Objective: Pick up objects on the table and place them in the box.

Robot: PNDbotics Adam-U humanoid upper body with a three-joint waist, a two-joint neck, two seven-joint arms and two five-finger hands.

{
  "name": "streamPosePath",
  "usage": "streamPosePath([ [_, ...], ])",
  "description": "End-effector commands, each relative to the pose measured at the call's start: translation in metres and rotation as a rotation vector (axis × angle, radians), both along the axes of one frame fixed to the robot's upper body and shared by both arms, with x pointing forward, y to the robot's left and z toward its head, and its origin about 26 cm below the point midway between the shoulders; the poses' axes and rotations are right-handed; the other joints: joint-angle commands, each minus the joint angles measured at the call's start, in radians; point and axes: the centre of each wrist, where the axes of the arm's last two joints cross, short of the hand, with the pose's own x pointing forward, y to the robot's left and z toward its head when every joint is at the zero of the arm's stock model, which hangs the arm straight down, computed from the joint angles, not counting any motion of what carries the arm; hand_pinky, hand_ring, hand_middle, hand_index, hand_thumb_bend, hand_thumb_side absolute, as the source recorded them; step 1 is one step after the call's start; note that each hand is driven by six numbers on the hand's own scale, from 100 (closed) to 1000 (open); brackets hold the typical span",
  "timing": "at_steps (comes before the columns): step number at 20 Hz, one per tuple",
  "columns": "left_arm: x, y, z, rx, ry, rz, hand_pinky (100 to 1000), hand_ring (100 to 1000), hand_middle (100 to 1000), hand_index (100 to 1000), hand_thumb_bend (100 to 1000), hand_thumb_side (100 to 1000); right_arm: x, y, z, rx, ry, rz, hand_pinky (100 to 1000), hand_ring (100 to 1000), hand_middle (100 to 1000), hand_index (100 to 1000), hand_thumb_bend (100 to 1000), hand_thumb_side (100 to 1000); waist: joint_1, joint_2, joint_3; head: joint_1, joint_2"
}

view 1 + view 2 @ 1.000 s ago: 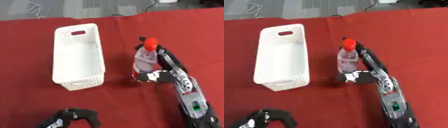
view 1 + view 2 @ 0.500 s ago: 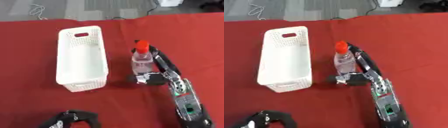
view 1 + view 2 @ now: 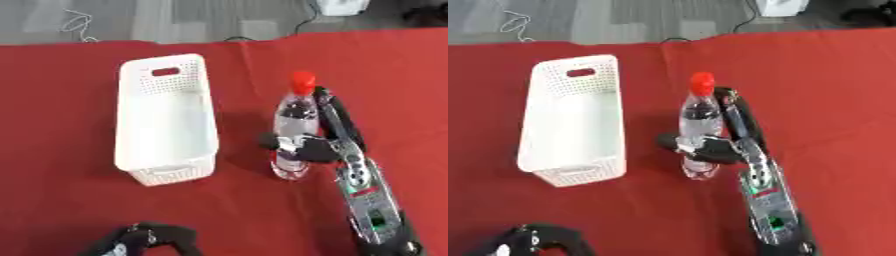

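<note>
Fingers (image 3: 282, 148) of the right hand (image 3: 308, 148) wrapped round a clear bottle (image 3: 296, 130) (red cap), white basket (image 3: 166, 120) just left, red tablecloth (image 3: 52, 150) underneath, left hand (image 3: 149, 240) low down, fingers unclear.

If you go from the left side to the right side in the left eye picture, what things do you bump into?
White basket → clear bottle with a red cap → the robot's right hand, its fingers curled round the bottle. The left hand shows only at the bottom edge, so it is left out of the order.
</note>
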Motion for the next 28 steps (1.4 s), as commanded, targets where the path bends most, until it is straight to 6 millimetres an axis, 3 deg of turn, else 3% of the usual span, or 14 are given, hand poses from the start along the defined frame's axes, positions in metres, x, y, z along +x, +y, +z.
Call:
streamPosePath([
  [1, -0.001, 0.002, 0.005, 0.037, -0.118, -0.068, 709, 715, 610, 927, 189, 852, -0.002, 0.001, 0.007, 0.052, -0.046, 0.001, 100, 100, 100, 185, 1000, 541, 0.001, -0.021, -0.001, -0.011, -0.005],
  [6, -0.001, 0.002, 0.004, 0.035, -0.114, -0.064, 709, 714, 609, 926, 185, 856, -0.002, -0.001, 0.006, 0.060, -0.046, 0.001, 100, 100, 100, 142, 1000, 541, 0.001, -0.024, -0.004, -0.017, 0.000],
  [7, -0.001, 0.002, 0.004, 0.035, -0.113, -0.064, 709, 713, 609, 925, 185, 855, -0.002, -0.001, 0.006, 0.065, -0.046, 0.000, 100, 100, 100, 135, 917, 303, 0.001, -0.025, -0.005, -0.018, 0.001],
  [8, -0.001, 0.002, 0.004, 0.035, -0.113, -0.063, 709, 713, 609, 925, 185, 856, -0.002, -0.002, 0.006, 0.075, -0.038, -0.007, 100, 100, 100, 126, 132, 100, 0.001, -0.026, -0.006, -0.020, 0.003],
  [9, -0.001, 0.002, 0.004, 0.034, -0.112, -0.063, 709, 713, 609, 925, 184, 857, -0.002, -0.002, 0.006, 0.086, -0.031, -0.015, 100, 100, 100, 115, 252, 100, 0.001, -0.026, -0.007, -0.022, 0.004],
  [10, -0.001, 0.002, 0.004, 0.034, -0.111, -0.062, 709, 713, 609, 925, 184, 857, -0.002, -0.003, 0.006, 0.101, -0.028, -0.026, 100, 100, 100, 103, 146, 100, 0.002, -0.026, -0.007, -0.022, 0.005],
  [11, -0.001, 0.002, 0.004, 0.034, -0.111, -0.062, 709, 713, 609, 925, 184, 857, -0.002, -0.002, 0.007, 0.111, -0.027, -0.032, 100, 100, 100, 100, 197, 100, 0.002, -0.027, -0.007, -0.023, 0.005],
  [17, -0.002, 0.003, 0.002, 0.037, -0.105, -0.060, 709, 717, 608, 924, 182, 860, -0.002, -0.001, 0.015, 0.167, -0.035, -0.050, 100, 100, 100, 100, 200, 100, -0.001, -0.031, -0.007, -0.020, 0.004],
  [28, -0.002, 0.005, -0.004, 0.046, -0.064, -0.059, 710, 720, 609, 925, 185, 859, 0.012, 0.012, 0.061, 0.111, -0.148, -0.048, 100, 100, 100, 100, 179, 100, -0.018, -0.060, -0.014, -0.012, -0.001],
])
